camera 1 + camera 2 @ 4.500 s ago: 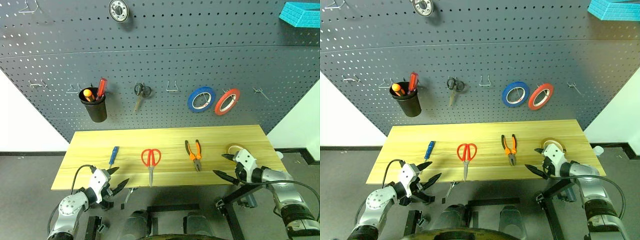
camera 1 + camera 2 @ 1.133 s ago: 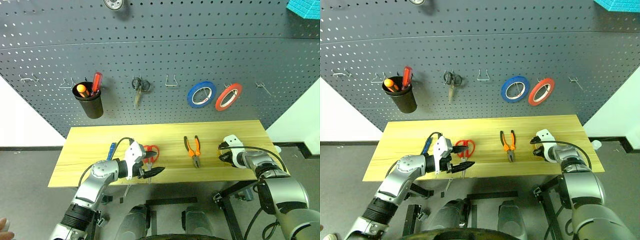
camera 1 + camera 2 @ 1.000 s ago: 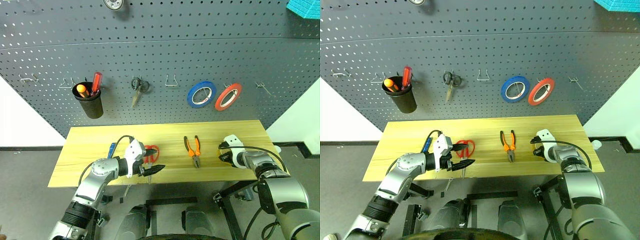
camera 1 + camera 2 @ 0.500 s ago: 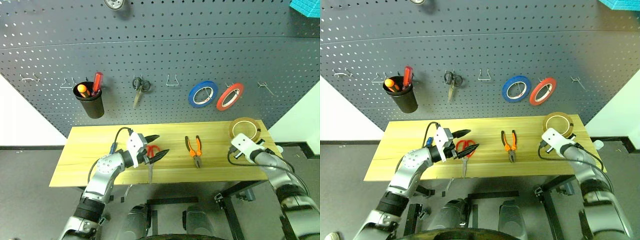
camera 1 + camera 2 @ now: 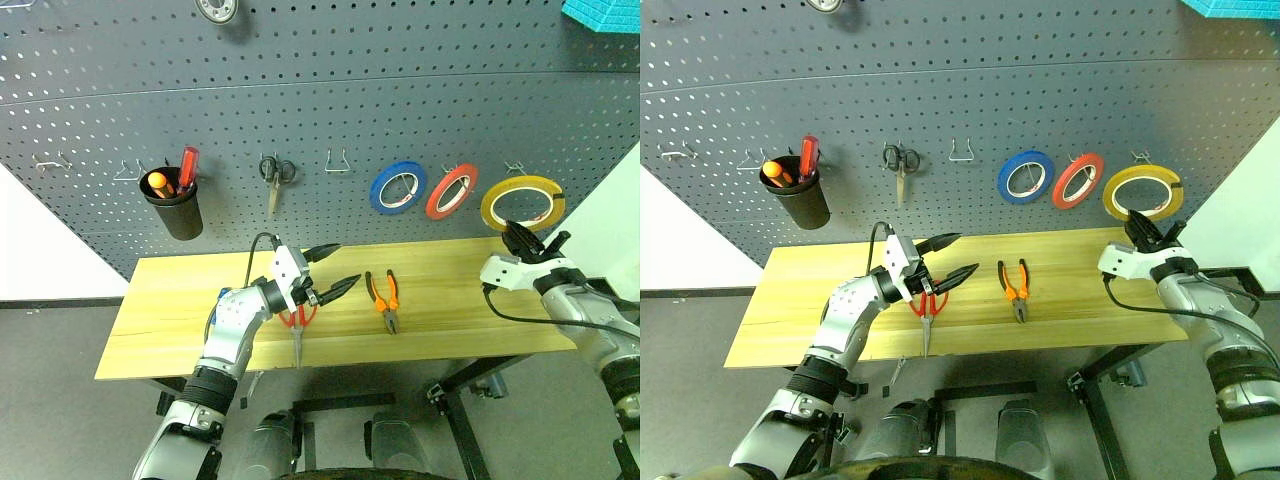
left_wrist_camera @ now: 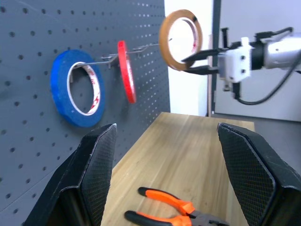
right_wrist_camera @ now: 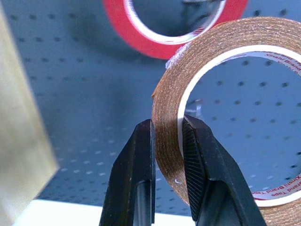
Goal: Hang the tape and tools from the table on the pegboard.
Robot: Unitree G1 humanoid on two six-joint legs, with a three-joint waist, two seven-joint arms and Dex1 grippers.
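My right gripper [image 5: 522, 238] is shut on the lower rim of the yellow tape [image 5: 522, 203]. It holds the roll upright in front of the pegboard [image 5: 400, 110], just right of the red roll [image 5: 451, 191]. In the right wrist view its fingers [image 7: 136, 169] pinch the tape's band [image 7: 164, 108]. My left gripper [image 5: 344, 266] hangs open and empty above the table [image 5: 460, 310], over the red-handled scissors [image 5: 297, 325], which it partly hides. The orange-and-black pliers [image 5: 383, 298] lie flat at the table's middle.
On the pegboard hang a black cup of screwdrivers [image 5: 172, 205], small black scissors [image 5: 275, 175], an empty hook [image 5: 337, 162] and a blue roll [image 5: 398, 188]. Another hook [image 5: 1137, 155] sits just above the held tape. A teal object [image 5: 600, 15] is at the top right.
My right gripper has lifted the tape off the table to the pegboard beside the red roll, rolling its wrist. My left gripper, still open, has risen and moved right over the scissors.
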